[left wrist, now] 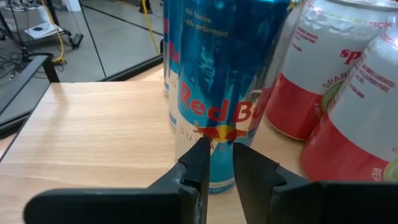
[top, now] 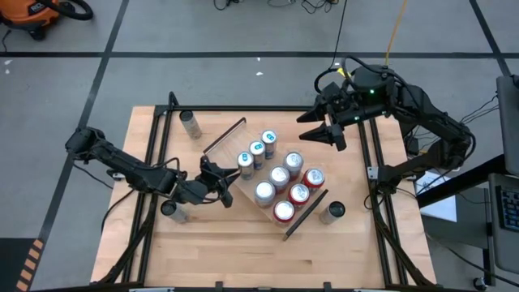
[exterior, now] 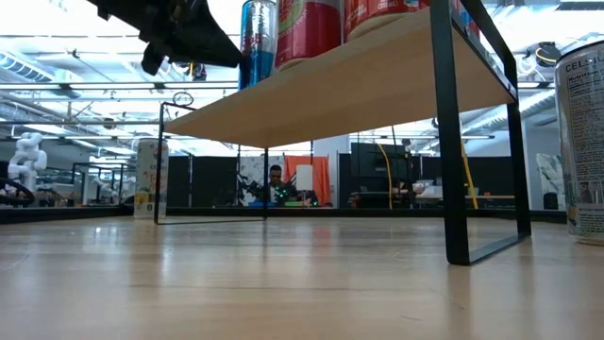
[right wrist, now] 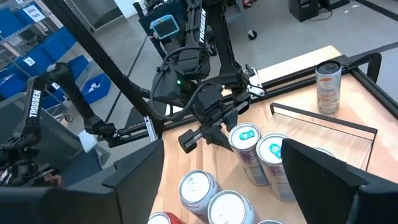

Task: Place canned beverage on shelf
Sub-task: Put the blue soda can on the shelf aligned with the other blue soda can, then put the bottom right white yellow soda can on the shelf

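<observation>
The shelf (top: 233, 143) stands mid-table, its light-wood board (left wrist: 93, 137) carrying several upright cans: blue ones, silver-topped ones (top: 280, 174) and red ones (top: 298, 193). My left gripper (left wrist: 217, 165) is level at the shelf's left side, nearly shut, with only a narrow slit between its fingers. It stands just in front of the nearest blue canned beverage (left wrist: 217, 74), which rests upright on its base on the board; I see no touch. My right gripper (top: 331, 134) hangs open, high over the far right of the table.
Loose cans stand on the tabletop: one at far left (top: 190, 123), one under my left arm (top: 172, 211), one right of the shelf (top: 332, 211). Black rails (top: 224, 136) close the shelf's short ends. A person sits in the room behind (exterior: 275, 179).
</observation>
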You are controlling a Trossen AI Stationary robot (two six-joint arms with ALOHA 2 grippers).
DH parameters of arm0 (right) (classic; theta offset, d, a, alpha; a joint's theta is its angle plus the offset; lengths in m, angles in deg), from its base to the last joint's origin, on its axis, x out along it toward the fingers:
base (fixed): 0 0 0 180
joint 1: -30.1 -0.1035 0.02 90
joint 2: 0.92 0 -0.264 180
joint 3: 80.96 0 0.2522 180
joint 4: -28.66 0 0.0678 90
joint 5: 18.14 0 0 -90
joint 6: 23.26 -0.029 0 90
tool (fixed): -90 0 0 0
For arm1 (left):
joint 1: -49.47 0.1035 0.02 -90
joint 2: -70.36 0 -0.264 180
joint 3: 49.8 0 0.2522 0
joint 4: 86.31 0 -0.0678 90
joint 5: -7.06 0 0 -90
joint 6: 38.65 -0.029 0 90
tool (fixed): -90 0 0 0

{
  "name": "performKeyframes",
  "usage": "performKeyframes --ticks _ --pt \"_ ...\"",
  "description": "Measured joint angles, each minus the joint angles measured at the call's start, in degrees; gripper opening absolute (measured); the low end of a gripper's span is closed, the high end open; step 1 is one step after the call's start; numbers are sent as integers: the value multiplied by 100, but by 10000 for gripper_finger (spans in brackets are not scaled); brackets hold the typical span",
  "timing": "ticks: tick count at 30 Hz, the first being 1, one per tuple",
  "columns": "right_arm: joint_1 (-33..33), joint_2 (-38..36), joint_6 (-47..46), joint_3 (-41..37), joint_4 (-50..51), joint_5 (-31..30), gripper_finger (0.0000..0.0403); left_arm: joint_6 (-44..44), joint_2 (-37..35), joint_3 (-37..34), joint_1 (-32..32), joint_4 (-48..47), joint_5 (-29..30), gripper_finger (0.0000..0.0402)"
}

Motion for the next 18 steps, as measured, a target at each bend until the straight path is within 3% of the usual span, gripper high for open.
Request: performKeyframes --ticks 6,12,18 --pt "0 26 -142 0 95 17 302 105 -97 1 -163 -7 -347 70" --pt "-223 -317 -427 2 786 2 302 845 -429 138 -480 -320 -348 70" --pt "-973 -689 -1027 2 1974 -740 302 892 -669 430 -658 -554 -319 70"
